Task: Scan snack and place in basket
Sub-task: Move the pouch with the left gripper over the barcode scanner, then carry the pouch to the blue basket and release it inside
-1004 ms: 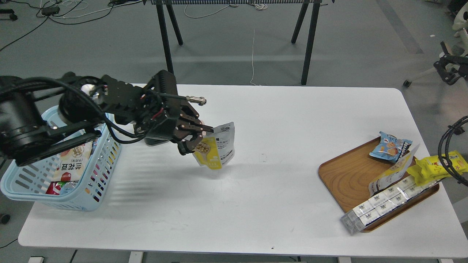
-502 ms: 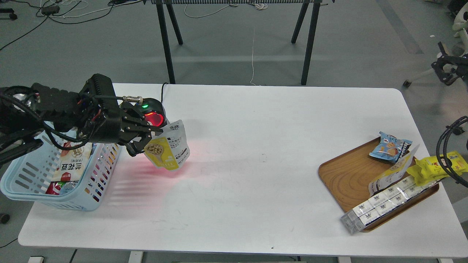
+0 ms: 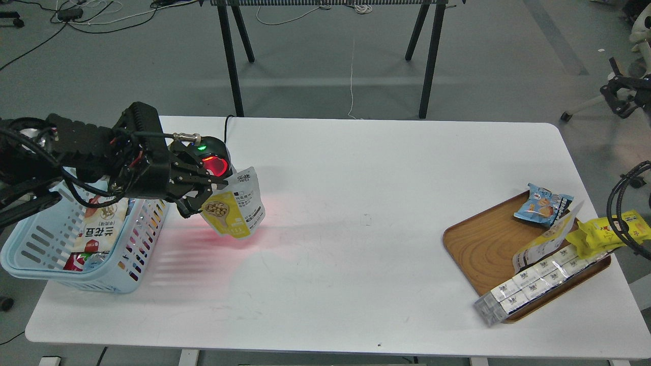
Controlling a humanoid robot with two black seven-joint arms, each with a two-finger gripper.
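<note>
My left gripper (image 3: 206,195) is shut on the snack (image 3: 235,208), a small yellow pouch picturing tan beans with a white text panel. It holds the pouch above the table, right in front of a black scanner (image 3: 213,160) whose window glows red, with red light on the table below. The light blue slotted basket (image 3: 107,274) stands at the table's left edge, just left of the pouch, with several packets inside. My right gripper is out of view; only a cable loop shows at the right edge.
A brown wooden tray (image 3: 483,244) at the right holds a small blue packet (image 3: 541,204), a yellow packet (image 3: 602,234), a pale pouch and a long silver multipack (image 3: 534,284) overhanging its front. Black stand legs rise behind the table.
One second ago the left gripper held the pouch near the table's middle; it moved left to the scanner, which now glows red. Since half a second ago it has barely moved.
</note>
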